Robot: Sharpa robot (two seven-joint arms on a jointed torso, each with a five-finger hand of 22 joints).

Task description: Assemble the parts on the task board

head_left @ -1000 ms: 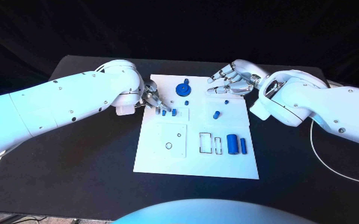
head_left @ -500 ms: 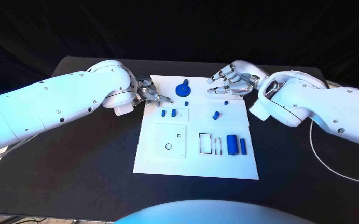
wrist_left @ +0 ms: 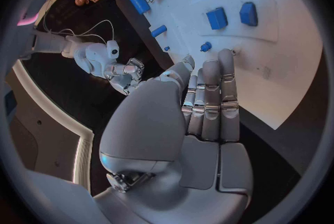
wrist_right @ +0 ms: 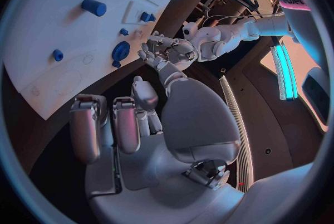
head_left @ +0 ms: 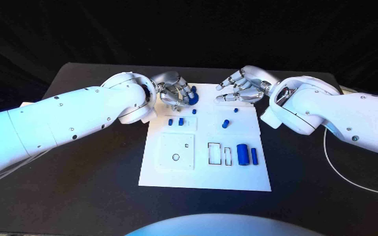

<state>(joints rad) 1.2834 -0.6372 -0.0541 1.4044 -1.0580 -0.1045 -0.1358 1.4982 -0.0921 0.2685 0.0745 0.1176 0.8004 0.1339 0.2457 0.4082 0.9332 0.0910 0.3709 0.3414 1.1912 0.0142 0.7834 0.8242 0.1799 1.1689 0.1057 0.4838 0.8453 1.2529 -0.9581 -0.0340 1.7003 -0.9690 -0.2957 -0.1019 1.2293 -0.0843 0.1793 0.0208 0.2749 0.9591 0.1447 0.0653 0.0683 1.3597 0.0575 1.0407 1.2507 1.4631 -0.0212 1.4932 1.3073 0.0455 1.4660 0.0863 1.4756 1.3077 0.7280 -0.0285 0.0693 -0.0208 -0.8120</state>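
Here the left hand [head_left: 175,93] hangs over the far edge of the flat white task board [head_left: 206,178], fingers loosely curled and apart, holding nothing that I can make out. The round dark-blue knob-like part [head_left: 192,99] lies just beside its fingertips, towards the board's middle and partly hidden by them, so this hand is plainly the nearer one. The right hand [head_left: 240,90] hovers over the same far edge on the other side, fingers half-bent and empty, with the small blue peg [head_left: 225,122] below it, nearer the robot. Judging from this, the left hand must still move down to the knob before closing on it.
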